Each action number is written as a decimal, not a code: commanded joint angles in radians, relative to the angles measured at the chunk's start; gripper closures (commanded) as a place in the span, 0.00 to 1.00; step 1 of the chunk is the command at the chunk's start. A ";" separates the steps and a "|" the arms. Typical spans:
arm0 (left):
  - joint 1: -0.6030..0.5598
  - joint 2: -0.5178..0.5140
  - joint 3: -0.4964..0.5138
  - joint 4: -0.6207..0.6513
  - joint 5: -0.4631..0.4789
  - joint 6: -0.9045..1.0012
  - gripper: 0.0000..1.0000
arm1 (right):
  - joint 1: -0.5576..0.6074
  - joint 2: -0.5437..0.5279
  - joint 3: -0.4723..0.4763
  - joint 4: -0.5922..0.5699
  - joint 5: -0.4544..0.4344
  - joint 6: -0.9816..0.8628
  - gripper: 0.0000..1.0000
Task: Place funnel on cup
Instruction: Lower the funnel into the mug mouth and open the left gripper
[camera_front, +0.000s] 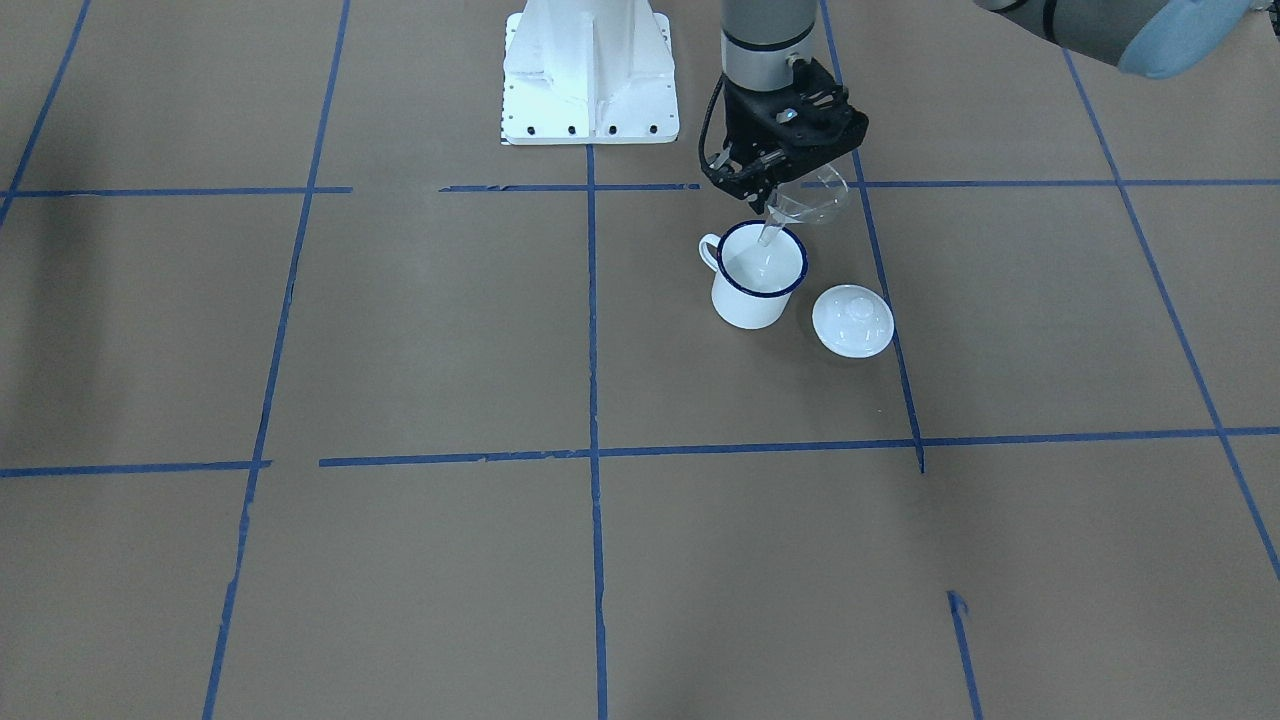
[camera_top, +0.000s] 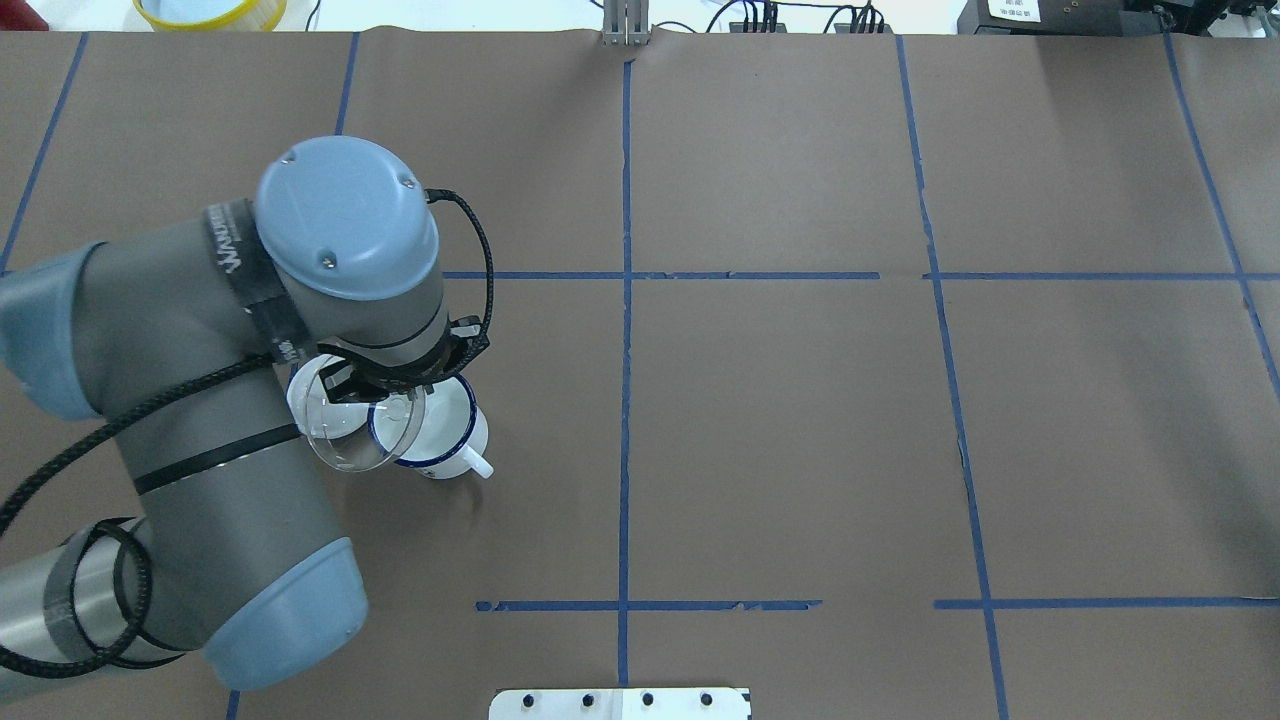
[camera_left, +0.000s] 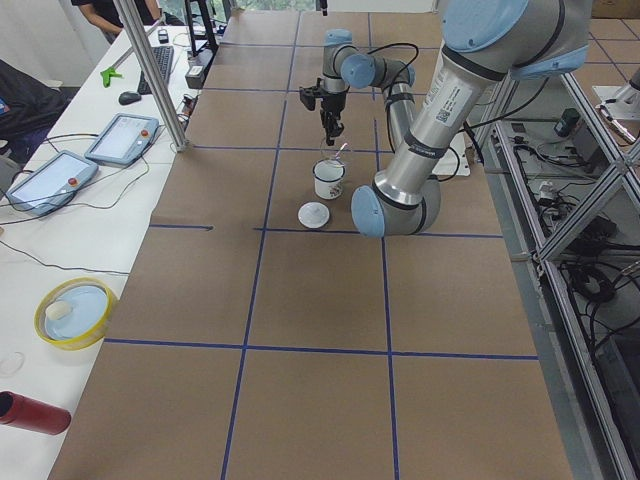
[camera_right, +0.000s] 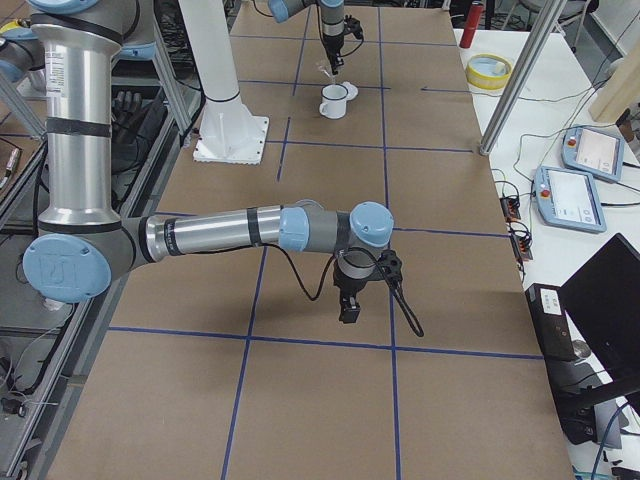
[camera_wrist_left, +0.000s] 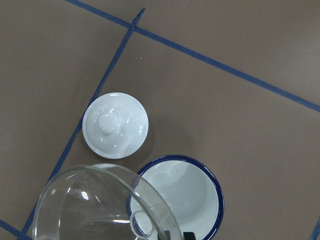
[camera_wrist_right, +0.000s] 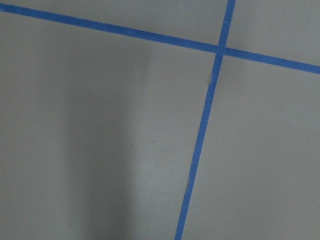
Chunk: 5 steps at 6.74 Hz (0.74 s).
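My left gripper is shut on the rim of the clear funnel and holds it tilted just above the white blue-rimmed cup. The thin spout points down into the cup's mouth. In the overhead view the funnel overlaps the cup, whose handle points toward the robot. The left wrist view shows the funnel's bowl beside the cup's opening. My right gripper hangs over bare table far from them; I cannot tell whether it is open or shut.
A round white knobbed lid lies on the table right beside the cup. The robot's white base plate stands behind it. A yellow dish, a red cylinder and tablets lie off the table's far side.
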<state>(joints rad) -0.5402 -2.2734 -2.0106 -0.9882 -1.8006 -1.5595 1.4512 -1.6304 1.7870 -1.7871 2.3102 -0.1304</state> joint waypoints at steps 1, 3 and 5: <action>0.017 -0.023 0.049 0.002 0.033 -0.002 1.00 | 0.000 0.000 0.000 -0.002 0.000 0.000 0.00; 0.016 -0.014 0.070 -0.004 0.041 0.009 1.00 | 0.000 0.000 0.000 0.000 0.000 0.000 0.00; 0.019 -0.018 0.107 -0.038 0.093 0.007 0.01 | 0.000 0.001 0.000 0.000 0.000 0.000 0.00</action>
<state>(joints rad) -0.5228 -2.2919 -1.9185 -1.0063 -1.7310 -1.5514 1.4512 -1.6302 1.7871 -1.7871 2.3102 -0.1304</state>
